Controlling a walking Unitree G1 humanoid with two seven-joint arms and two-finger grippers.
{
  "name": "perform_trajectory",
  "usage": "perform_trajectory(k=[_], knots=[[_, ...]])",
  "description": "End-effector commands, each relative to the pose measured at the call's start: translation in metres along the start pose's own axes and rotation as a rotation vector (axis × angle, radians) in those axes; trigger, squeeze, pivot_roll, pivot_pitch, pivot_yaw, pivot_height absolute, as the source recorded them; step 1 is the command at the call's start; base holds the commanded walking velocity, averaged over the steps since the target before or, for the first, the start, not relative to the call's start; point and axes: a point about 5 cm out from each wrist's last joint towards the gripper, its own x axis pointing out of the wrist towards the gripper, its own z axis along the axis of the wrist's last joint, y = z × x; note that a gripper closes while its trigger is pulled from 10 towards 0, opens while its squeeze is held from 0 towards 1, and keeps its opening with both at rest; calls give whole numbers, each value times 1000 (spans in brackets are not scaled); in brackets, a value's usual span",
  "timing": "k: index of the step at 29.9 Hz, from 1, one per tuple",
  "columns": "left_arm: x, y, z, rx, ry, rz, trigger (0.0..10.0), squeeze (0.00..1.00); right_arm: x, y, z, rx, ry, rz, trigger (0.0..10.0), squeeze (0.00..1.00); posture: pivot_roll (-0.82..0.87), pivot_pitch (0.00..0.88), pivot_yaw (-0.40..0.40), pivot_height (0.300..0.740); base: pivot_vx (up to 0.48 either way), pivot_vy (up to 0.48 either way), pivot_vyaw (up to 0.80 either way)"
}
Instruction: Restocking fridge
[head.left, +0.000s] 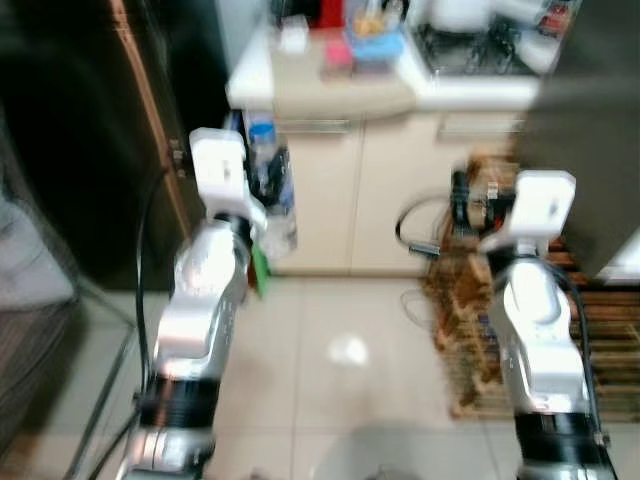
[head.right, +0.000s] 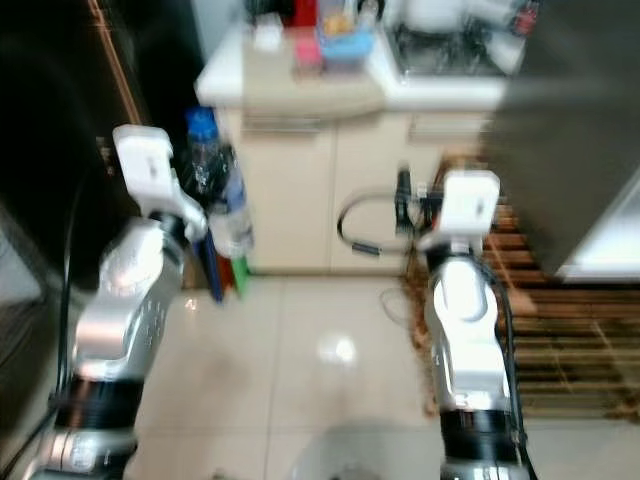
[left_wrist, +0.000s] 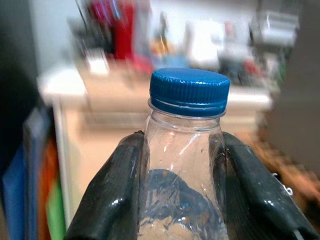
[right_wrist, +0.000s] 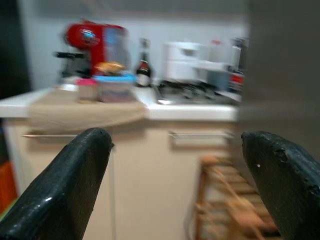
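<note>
The left tool (left_wrist: 182, 200) is holding a water bottle (head.left: 272, 190) upright between its two fingers (left_wrist: 112, 200), on the left of the scene, in front of the left end of a cabinet (head.left: 345, 195). The tabletop (head.left: 340, 90) is lying on that cabinet, at the far side. On it a coffee machine (right_wrist: 90, 42) is standing far left, food containers (right_wrist: 107, 86) nearer the front edge, a wine bottle (right_wrist: 144, 70) just right of them, and a stove (right_wrist: 195, 92) further right. The right tool (right_wrist: 175, 185) is hanging on the right with its fingers spread apart, above a wooden rack (head.left: 470, 330) that is standing on the floor (head.left: 340, 380) against the cabinet's right end. A cable (head.right: 360, 228) is looping between cabinet and right arm.
</note>
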Motion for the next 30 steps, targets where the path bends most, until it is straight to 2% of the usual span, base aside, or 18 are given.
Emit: perform_trajectory(k=[1, 7, 13, 17, 19, 23, 30], knots=[[0, -2, -2, -13, 17, -19, 10000, 0, -4, -11, -11, 13, 46, -35, 10000, 0, -123, 32, 40, 740, 0, 0, -756], [0, 7, -10, -27, 50, 9, 10000, 0, -5, -13, -16, -1, 65, -37, 10000, 0, -121, 20, 36, 740, 0, 0, -756], [1, 3, -9, 0, 48, -49, 10000, 0, -5, -15, -20, -23, 71, -48, 10000, 0, -127, 2, 40, 740, 0, 0, -756], [2, 2, -12, -48, 53, -84, 10000, 0, -9, -17, -26, -25, 87, -52, 10000, 0, -131, 0, 41, 740, 0, 0, -723], [4, 1, -11, -67, 49, -104, 10000, 0, -12, -13, -29, -27, 97, -42, 10000, 0, -133, 0, 40, 740, 0, -255, -700], [10, -4, -9, -40, 31, -140, 10000, 0, -17, -2, -31, -28, 101, 3, 10000, 0, -142, 0, 39, 740, 0, -458, -700], [16, -9, -9, -19, 22, -148, 10000, 0, -12, -6, -26, -39, 76, -8, 10000, 0, -154, 0, 37, 740, 0, -385, -700]])
